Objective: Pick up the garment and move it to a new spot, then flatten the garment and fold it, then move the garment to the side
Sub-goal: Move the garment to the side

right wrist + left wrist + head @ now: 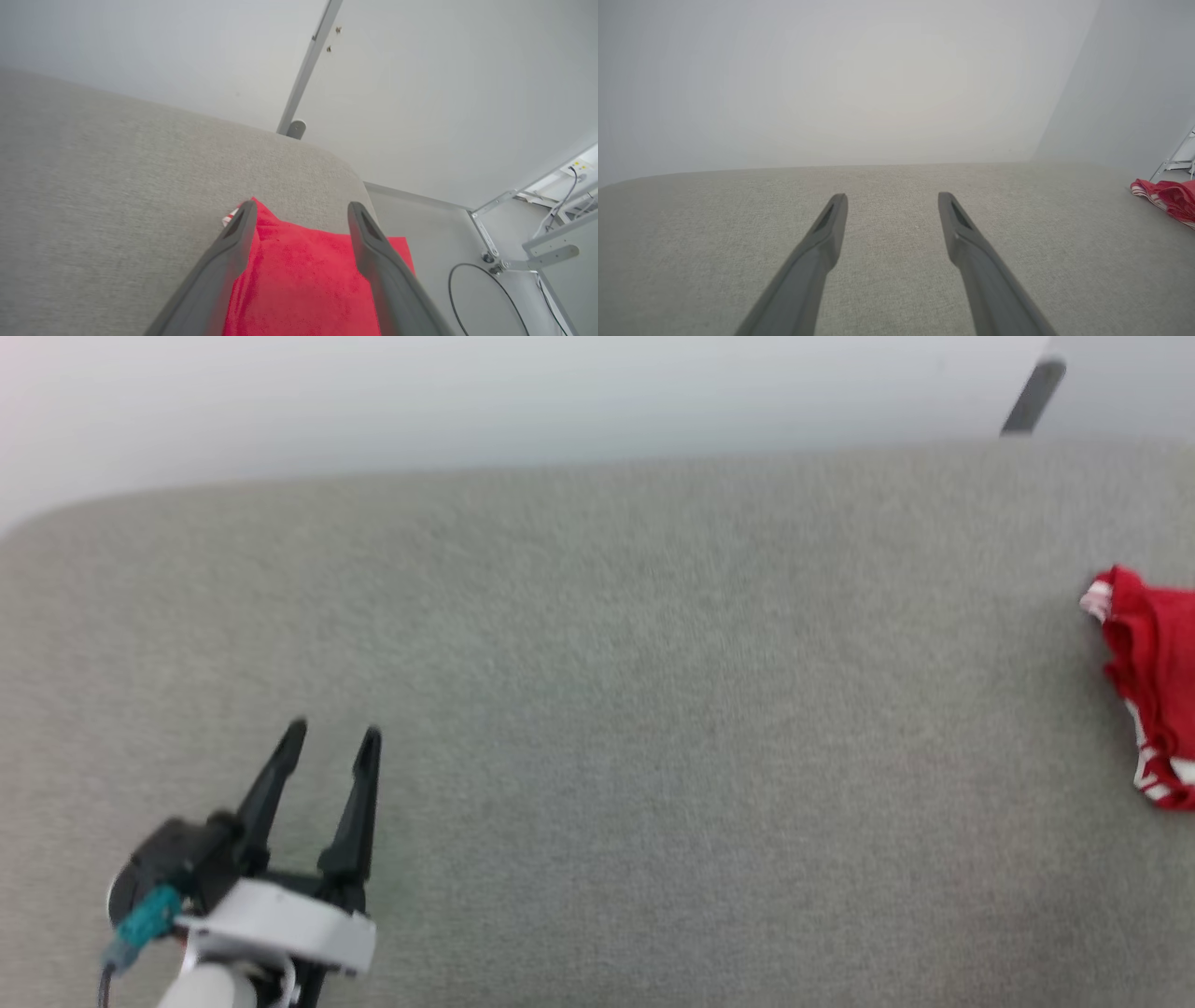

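The garment (1150,686), red with red-and-white striped trim, lies folded at the right edge of the grey fabric surface (597,709). In the left wrist view the garment (1169,196) shows as a low red heap at the far right. My left gripper (331,737) hovers open over the surface at the lower left, far from the cloth; its fingers (826,233) are spread with nothing between them. My right gripper (301,212) is open high above the surface and short of the garment (303,280), its two fingers (238,238) pointing toward the red cloth near the surface's rounded corner, gripping nothing.
A pale wall rises behind the surface. A grey metal post (303,70) stands past the far corner. Beyond the right edge lie the floor, a white metal frame (523,247) and a black cable (467,289).
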Motion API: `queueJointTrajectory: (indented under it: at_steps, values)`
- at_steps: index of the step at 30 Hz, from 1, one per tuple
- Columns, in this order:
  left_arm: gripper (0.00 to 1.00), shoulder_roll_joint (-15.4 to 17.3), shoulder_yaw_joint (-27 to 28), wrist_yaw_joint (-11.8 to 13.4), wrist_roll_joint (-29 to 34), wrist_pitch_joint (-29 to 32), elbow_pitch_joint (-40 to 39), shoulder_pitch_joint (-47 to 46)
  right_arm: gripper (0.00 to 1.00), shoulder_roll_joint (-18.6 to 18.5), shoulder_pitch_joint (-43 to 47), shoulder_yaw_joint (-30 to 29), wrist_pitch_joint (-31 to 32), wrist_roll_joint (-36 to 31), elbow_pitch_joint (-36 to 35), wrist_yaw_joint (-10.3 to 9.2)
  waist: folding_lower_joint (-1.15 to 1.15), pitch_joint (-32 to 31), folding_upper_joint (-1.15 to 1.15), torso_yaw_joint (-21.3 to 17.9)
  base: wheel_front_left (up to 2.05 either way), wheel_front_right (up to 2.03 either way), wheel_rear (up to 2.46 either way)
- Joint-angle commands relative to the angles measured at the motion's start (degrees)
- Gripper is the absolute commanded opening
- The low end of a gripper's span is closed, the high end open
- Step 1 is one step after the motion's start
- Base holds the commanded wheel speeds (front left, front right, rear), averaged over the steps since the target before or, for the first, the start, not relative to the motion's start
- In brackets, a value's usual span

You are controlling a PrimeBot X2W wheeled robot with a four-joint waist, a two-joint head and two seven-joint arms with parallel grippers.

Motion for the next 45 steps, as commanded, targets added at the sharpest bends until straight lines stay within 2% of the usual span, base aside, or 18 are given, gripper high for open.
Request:
queueJointTrajectory:
  at_steps: [1,10,17,27,36,45]
  values:
    - [1.0,-0.2,0.2,0.4,-0.2,0.0,0.1,1.1,1.0,0.0,1.3,0.3,-0.3,0.5,-0.5,-0.06,0.0,-5.6,0.0,2.7,0.0,0.0,0.0]
    - [1.0,-0.3,4.7,1.5,-0.5,0.0,-0.4,8.3,1.0,3.3,13.1,2.6,-1.0,8.3,-11.8,-0.06,0.0,-12.2,0.0,5.3,0.0,0.0,0.0]
    - [1.0,-1.0,8.6,2.4,-0.4,0.0,-1.6,12.7,1.0,5.1,21.8,-0.2,-1.0,10.2,-21.1,-0.06,0.0,-14.7,0.0,6.2,0.0,0.0,0.0]
    - [1.0,-1.9,12.2,1.7,0.2,0.0,-2.6,17.9,1.0,9.0,34.5,-8.9,-1.0,5.8,-32.9,-0.06,0.0,-16.5,0.0,6.4,0.0,0.0,0.0]
    - [1.0,-1.8,13.0,0.4,1.2,0.0,-1.4,19.4,1.0,14.7,45.7,-17.5,-1.0,1.3,-43.2,-0.06,0.0,-17.4,0.0,6.5,0.0,0.0,0.0]
    - [1.0,-1.4,12.5,-0.1,2.2,0.0,-0.5,19.4,1.0,20.1,54.0,-20.9,-1.0,-2.4,-51.5,-0.06,0.0,-17.4,0.0,6.1,0.0,0.0,0.0]
